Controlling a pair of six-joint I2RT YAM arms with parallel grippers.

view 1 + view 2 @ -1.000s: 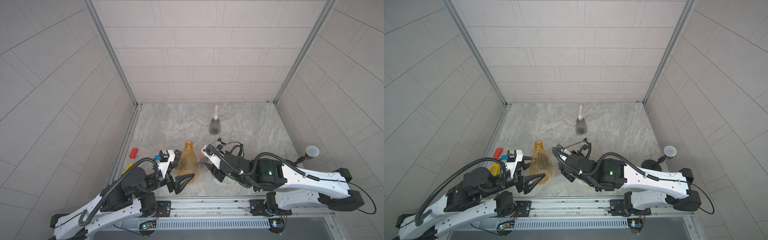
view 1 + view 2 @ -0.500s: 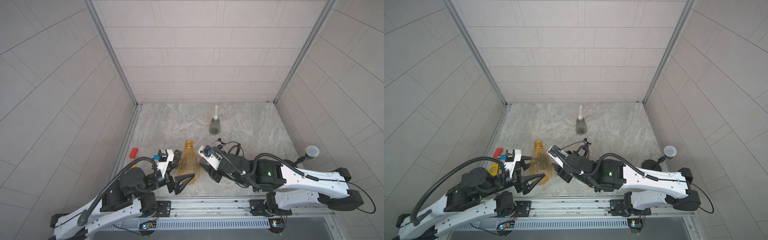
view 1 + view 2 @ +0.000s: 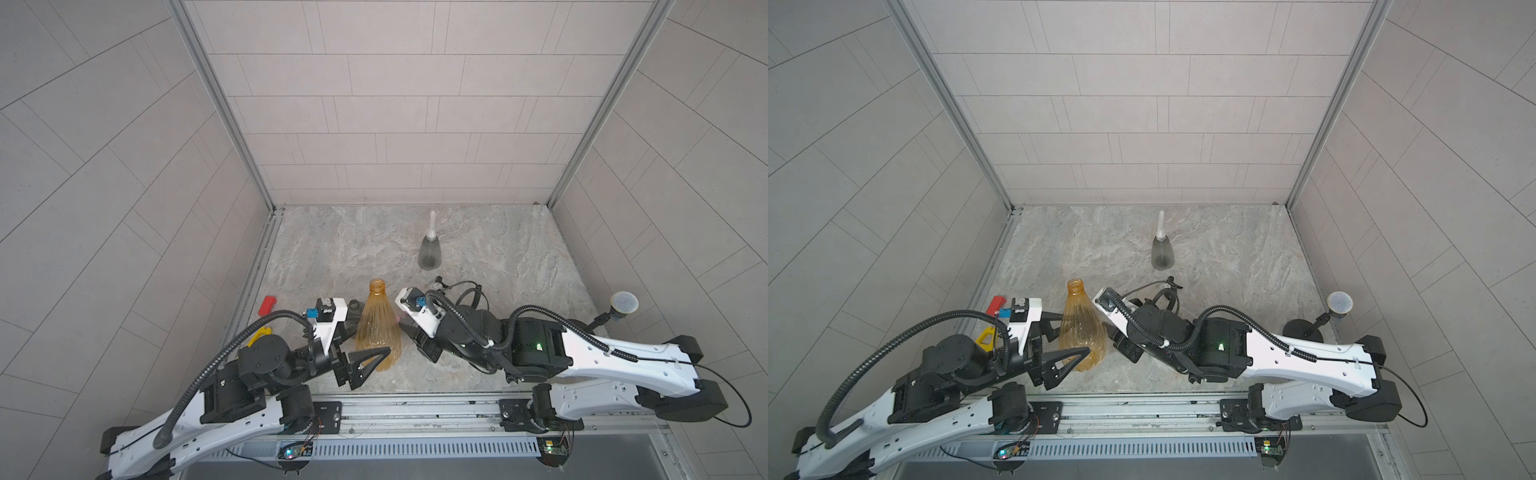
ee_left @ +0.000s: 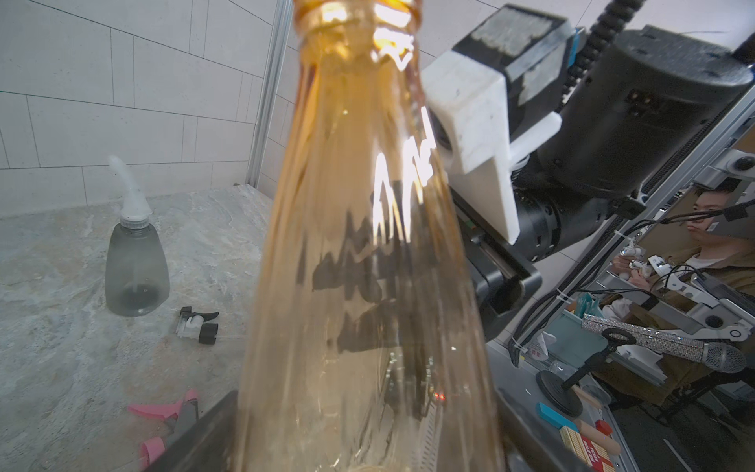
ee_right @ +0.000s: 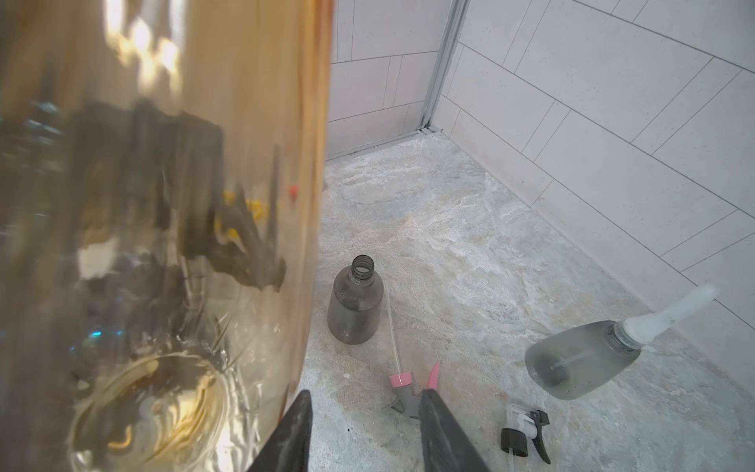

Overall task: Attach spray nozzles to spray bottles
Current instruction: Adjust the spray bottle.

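An orange spray bottle [image 3: 377, 328] stands upright with an open neck near the front of the floor. My left gripper [image 3: 374, 338] is shut on its lower body, and the bottle fills the left wrist view [image 4: 367, 265]. My right gripper [image 5: 365, 408] is open just right of that bottle, with only floor between its fingers. The pink-and-grey spray nozzle [image 5: 402, 388] lies at the tip of one right finger. A black-and-white nozzle [image 5: 525, 433] lies close by. One grey bottle [image 3: 429, 251] carries a white nozzle. Another grey bottle [image 5: 356, 306] stands with its neck open.
A red block [image 3: 267, 305] and a yellow piece [image 3: 257, 334] lie by the left wall. A microphone on a stand [image 3: 623, 303] sits at the right. Tiled walls close in three sides, and the metal rail [image 3: 415, 405] runs along the front.
My right arm has moved left, closer to the orange bottle. The left gripper and the bottle it holds have stayed put.
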